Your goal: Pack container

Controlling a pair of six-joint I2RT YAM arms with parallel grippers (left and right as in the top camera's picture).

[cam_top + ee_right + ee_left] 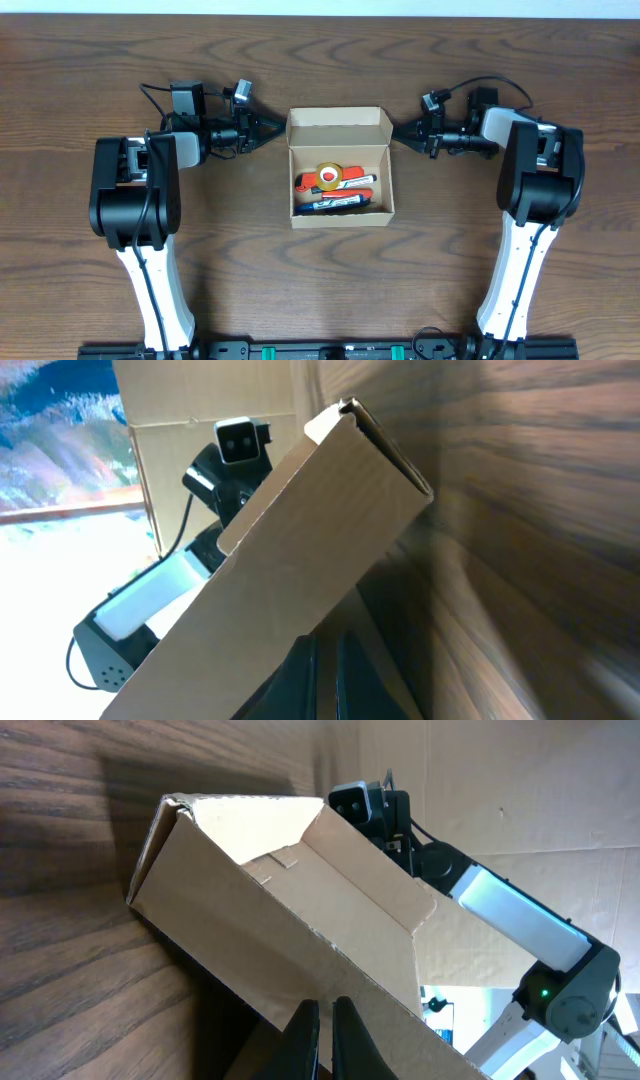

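Note:
The tan cardboard container point(340, 217) sits open at the table's middle, its lid flap point(338, 121) standing up at the far side. Inside lie an orange-and-yellow tape roll point(328, 174), a red marker point(345, 183) and a dark marker point(340, 204). My left gripper point(281, 127) is shut, its tips against the lid's left side tab. My right gripper point(394, 130) is shut too, tips at the right side tab. In the left wrist view the container point(260, 920) fills the frame just beyond the gripper point(326, 1020). In the right wrist view the container point(300, 550) leans over the gripper point(327, 665).
Dark wooden table point(90, 60) all round the box. Both arm bases stand at the front edge, left point(150, 290) and right point(515, 290). The opposite arm shows behind the box in each wrist view: right arm point(520, 920), left arm point(150, 610).

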